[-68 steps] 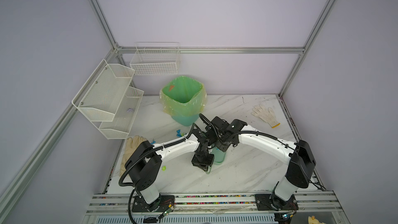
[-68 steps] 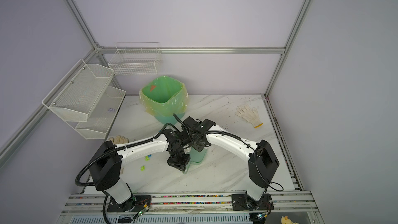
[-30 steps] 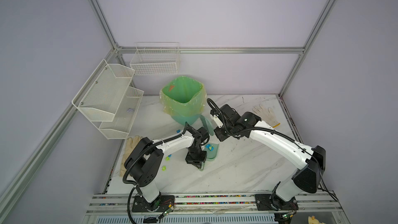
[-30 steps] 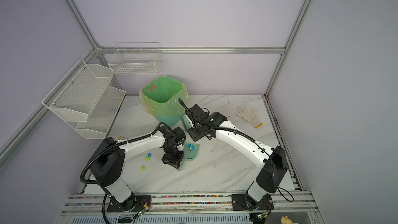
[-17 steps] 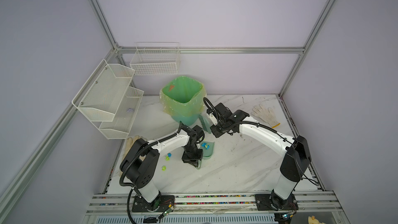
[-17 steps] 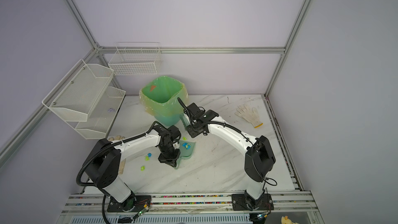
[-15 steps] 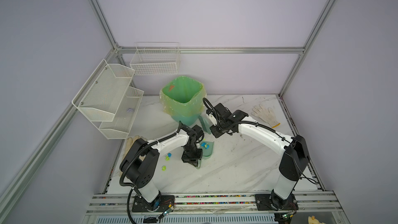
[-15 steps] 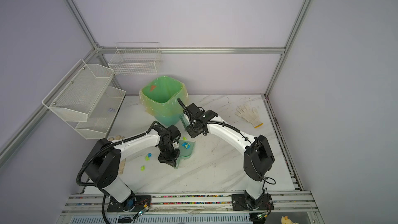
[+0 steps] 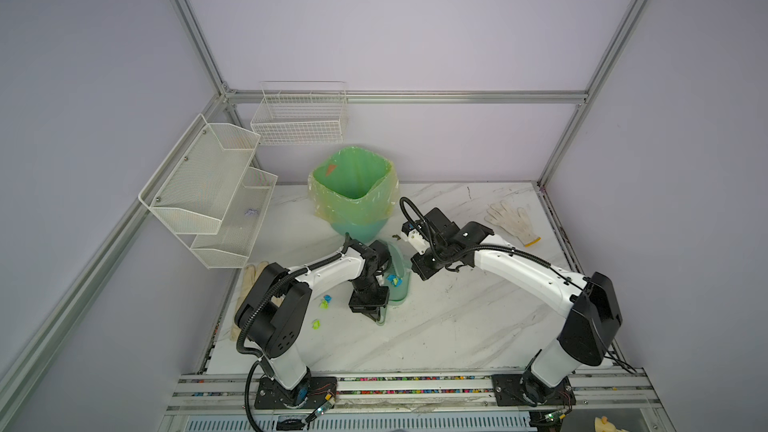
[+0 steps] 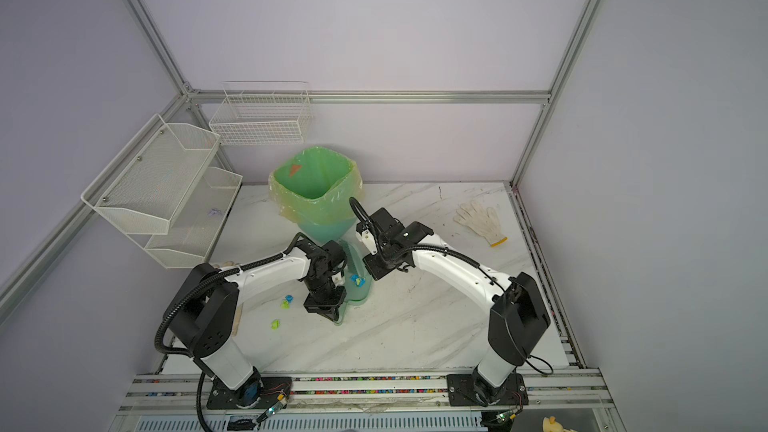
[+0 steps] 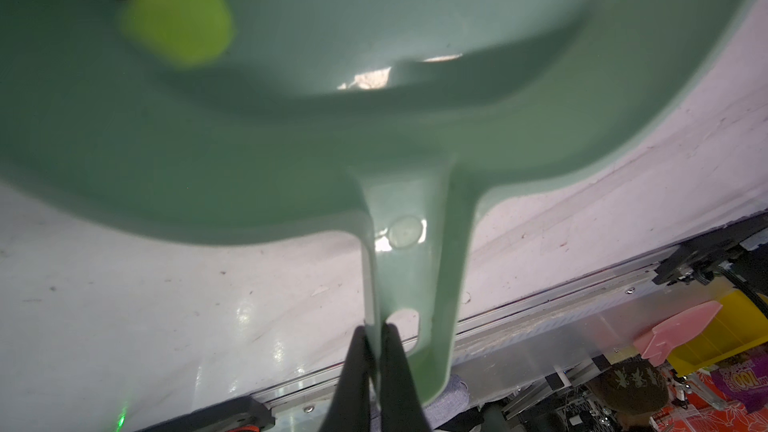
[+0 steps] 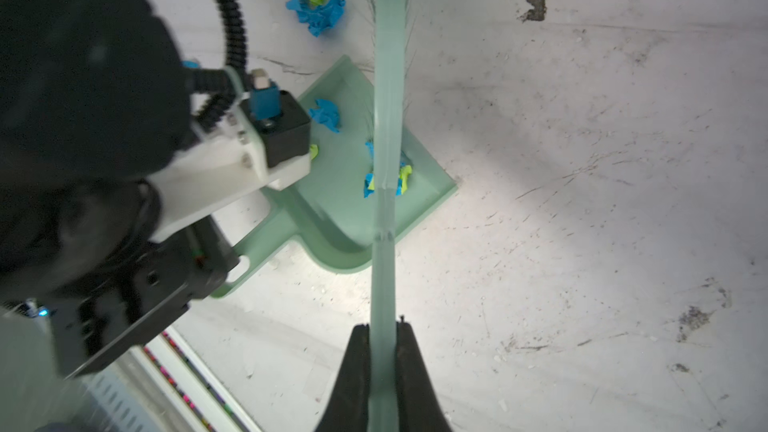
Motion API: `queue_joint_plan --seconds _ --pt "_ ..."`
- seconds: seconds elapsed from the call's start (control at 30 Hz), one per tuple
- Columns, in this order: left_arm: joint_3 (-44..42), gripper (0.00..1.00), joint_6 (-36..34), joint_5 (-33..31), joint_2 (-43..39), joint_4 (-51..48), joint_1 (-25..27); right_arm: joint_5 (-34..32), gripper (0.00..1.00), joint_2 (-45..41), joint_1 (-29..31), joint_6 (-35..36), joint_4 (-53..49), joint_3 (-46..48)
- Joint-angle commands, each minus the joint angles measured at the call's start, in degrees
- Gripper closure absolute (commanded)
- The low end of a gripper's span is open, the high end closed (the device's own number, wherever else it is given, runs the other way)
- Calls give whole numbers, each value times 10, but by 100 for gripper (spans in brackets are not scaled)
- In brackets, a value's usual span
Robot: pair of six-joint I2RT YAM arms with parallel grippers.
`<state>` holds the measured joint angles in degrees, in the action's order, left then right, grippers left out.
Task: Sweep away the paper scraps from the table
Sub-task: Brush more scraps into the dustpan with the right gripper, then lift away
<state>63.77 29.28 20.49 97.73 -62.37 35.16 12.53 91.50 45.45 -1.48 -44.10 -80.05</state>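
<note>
My left gripper [image 11: 375,336] is shut on the handle of a pale green dustpan [image 11: 374,139], which rests on the white marbled table [image 9: 457,326]. In both top views the dustpan [image 9: 401,290] [image 10: 360,293] lies just in front of the bin. Blue and yellow-green paper scraps [image 12: 384,178] lie inside the pan. A bigger clump of scraps [image 12: 316,2] sits on the table beyond the pan's mouth. Three more scraps [image 9: 323,304] [image 10: 275,324] lie left of the pan. My right gripper [image 12: 384,334] is shut on a green brush handle [image 12: 384,243] that crosses above the pan.
A bin with a green liner [image 9: 353,184] stands behind the dustpan. A white knit glove [image 9: 509,222] lies at the back right, beige gloves [image 9: 249,280] at the left edge. Wire shelves [image 9: 208,197] and a wire basket [image 9: 299,118] hang on the walls. A dark speck [image 12: 532,2] lies beside the brush tip.
The left gripper and dustpan have slid a little to the left and back. The right arm has brought the brush closer over the pan. Both grips are unchanged.
</note>
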Motion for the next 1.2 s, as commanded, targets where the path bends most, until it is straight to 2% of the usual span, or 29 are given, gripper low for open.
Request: queue_joint_plan --seconds 0.0,0.1,0.17,0.37,0.47,0.73,0.9,1.17 --pt "14 100 -14 0 3 -9 -4 73 100 -62 7 -19 26 31" --pt "15 100 -16 -12 -1 -10 -4 44 100 -95 7 -58 45 65" --pt "13 100 -17 -21 -7 -12 -4 6 100 -103 6 -68 44 62" --pt "19 100 -23 -42 -27 -18 -4 -49 100 -110 4 -91 59 37" --pt "28 100 -24 -57 -41 -24 -4 -108 100 -101 -6 -150 45 22" --pt "58 100 -24 -94 -62 -49 6 -99 100 -81 -54 -202 40 16" --pt "85 100 -23 -127 -62 -71 23 -95 100 -80 -70 -208 39 14" --pt "114 100 -18 -118 -67 -79 30 -96 100 -99 -92 -210 39 23"
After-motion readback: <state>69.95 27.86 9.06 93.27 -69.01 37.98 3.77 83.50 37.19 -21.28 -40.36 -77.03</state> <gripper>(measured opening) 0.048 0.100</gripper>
